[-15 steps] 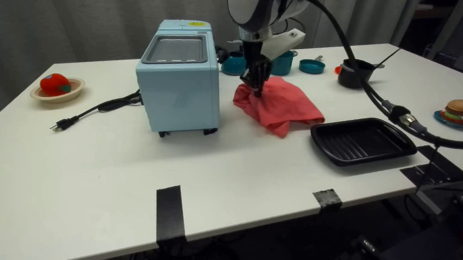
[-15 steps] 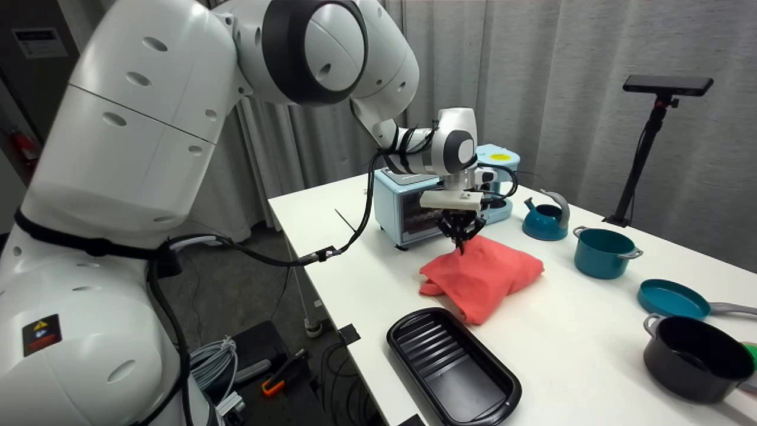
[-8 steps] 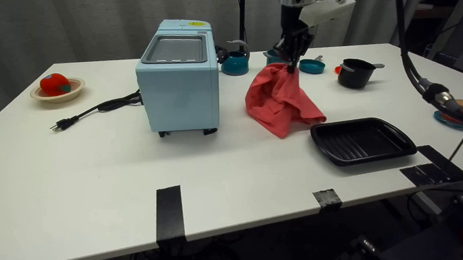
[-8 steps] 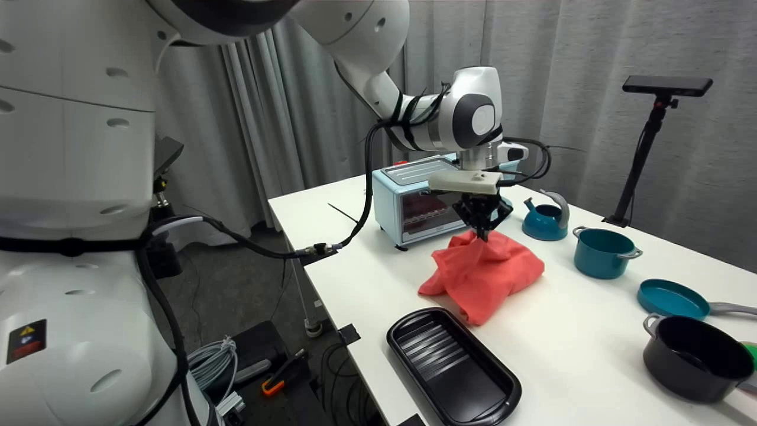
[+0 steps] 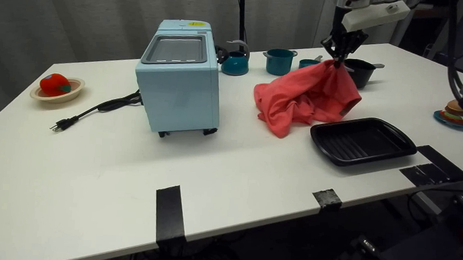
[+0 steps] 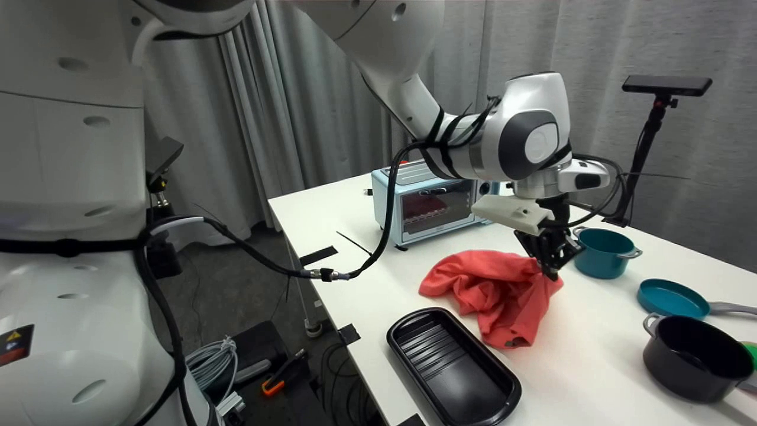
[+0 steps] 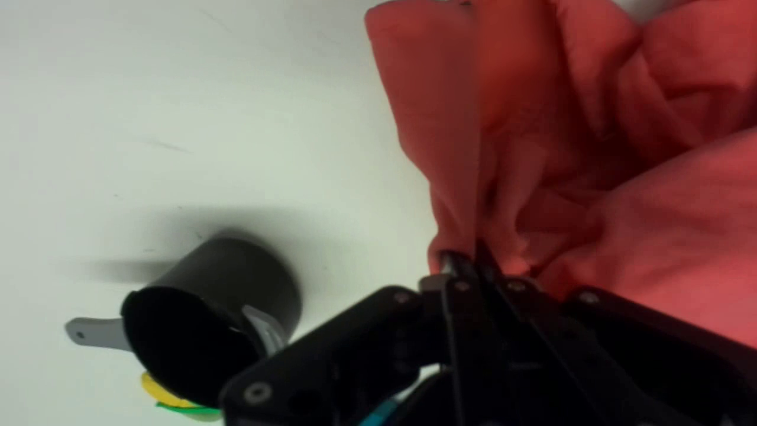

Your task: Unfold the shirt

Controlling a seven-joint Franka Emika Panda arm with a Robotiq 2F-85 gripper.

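Observation:
The shirt is a red-pink cloth, crumpled on the white table in both exterior views [image 5: 287, 99] [image 6: 473, 272]. My gripper [image 5: 337, 64] is shut on one edge of it and holds that edge raised above the table. The raised part hangs down in folds, and the rest lies bunched on the table. A small dark patch shows near a low corner. In an exterior view the gripper [image 6: 552, 273] is at the shirt's side towards the pots. In the wrist view the closed fingertips [image 7: 476, 263] pinch the shirt [image 7: 668, 236]; the exact pinch is dark and blurred.
A black baking pan [image 5: 363, 142] lies close beside the shirt. A light-blue toaster oven [image 5: 177, 94] stands on its other side. A black pot [image 6: 692, 361], teal pan [image 6: 671, 297], teal pot [image 6: 603, 254] and teal kettle [image 5: 235, 64] stand behind. A toy burger [image 5: 457, 113] sits further off.
My gripper has risen with the shirt's edge and moved away from the toaster oven, towards the black pot. The shirt is dragged and stretched that way, and its folds have opened somewhat.

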